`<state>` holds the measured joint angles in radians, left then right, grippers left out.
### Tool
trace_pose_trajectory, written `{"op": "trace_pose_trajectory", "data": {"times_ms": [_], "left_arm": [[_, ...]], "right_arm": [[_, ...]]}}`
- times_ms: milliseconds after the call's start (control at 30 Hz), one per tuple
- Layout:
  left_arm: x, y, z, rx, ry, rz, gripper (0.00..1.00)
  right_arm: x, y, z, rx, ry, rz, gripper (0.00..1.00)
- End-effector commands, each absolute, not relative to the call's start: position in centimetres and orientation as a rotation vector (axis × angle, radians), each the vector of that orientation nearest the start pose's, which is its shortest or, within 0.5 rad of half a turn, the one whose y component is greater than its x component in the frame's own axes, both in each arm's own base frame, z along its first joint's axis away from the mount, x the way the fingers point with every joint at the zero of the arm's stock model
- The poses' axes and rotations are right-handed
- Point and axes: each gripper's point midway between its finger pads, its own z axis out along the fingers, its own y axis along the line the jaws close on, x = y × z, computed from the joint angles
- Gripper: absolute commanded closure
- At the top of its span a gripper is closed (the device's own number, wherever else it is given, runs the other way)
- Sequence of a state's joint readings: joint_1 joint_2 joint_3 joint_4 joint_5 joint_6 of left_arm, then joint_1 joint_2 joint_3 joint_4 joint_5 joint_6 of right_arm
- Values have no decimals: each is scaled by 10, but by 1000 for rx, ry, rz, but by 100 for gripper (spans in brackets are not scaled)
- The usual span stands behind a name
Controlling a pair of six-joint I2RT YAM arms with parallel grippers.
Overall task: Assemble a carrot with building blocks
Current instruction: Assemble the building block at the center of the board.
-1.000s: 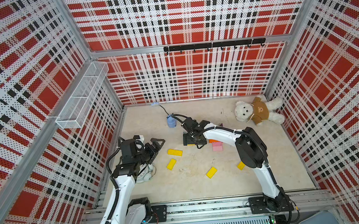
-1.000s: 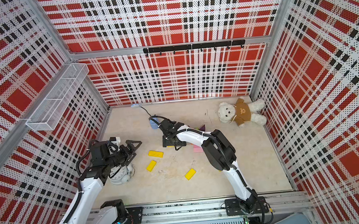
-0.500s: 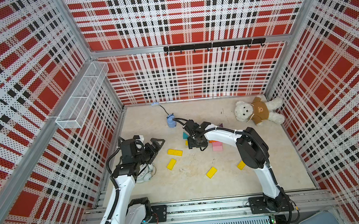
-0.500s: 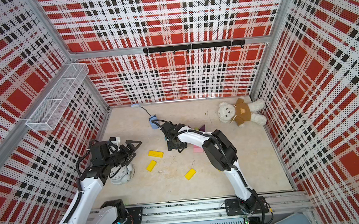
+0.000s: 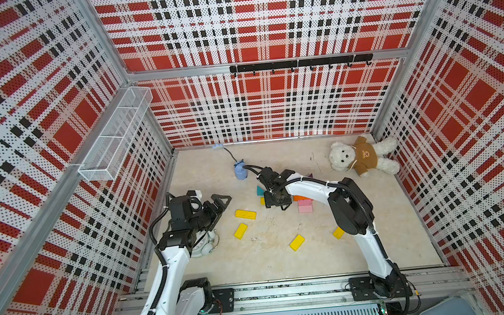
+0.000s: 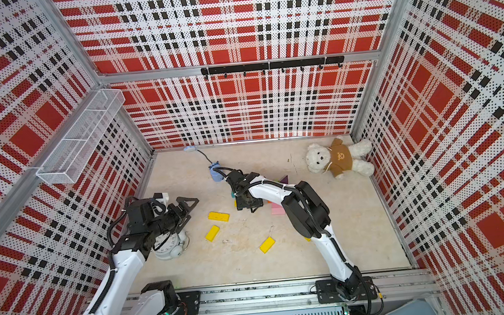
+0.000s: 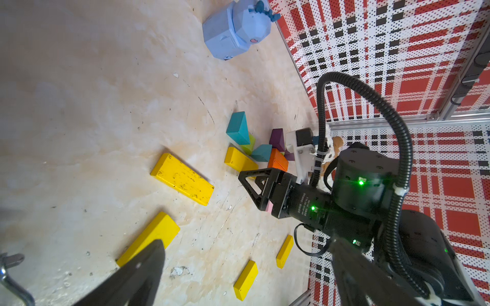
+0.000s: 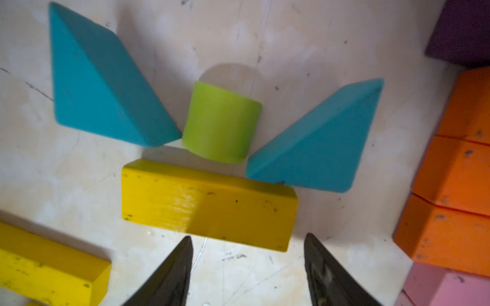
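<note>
Just ahead of the right arm's fingers [image 8: 169, 275], apart and empty, the yellow bar [image 8: 209, 205] lies flat on the desk [image 8: 238, 39], its long axis along the line between their tips; the left arm's fingers [image 7: 138, 275], spread wide, are well away.

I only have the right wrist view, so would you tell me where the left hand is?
Observer: The left hand hangs open beside the white alarm clock, apart from your blocks.
Operator: Thank you; is any yellow bar lying outside my picture?
Observer: Yes, a loose yellow bar lies alone, nearer the robot than they are.
Operator: And what stands on their far side?
Observer: A blue toy figure stands there, apart from them.
</note>
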<state>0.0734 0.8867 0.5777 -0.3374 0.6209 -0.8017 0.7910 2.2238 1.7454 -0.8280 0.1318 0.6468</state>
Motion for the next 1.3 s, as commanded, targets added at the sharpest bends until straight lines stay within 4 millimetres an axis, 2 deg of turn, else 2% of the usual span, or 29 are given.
{"op": "trace_pose_trajectory", "data": {"times_ms": [0,667,1133,1267], "left_arm": [[281,-76,169,-635,2204,-1060,0],[283,-76,168,-639,2206,-1062,0],[283,-76,167,-641,2209,-1062,0],[282,-76,166,-643,2210,-1061,0]], "right_arm": [[366,336,27,-183,2840,105,31],[375,338,28,-152,2835,119,31],[368,328,25,-212,2855,89,29],[373,324,23,-192,2851,74,29]]}}
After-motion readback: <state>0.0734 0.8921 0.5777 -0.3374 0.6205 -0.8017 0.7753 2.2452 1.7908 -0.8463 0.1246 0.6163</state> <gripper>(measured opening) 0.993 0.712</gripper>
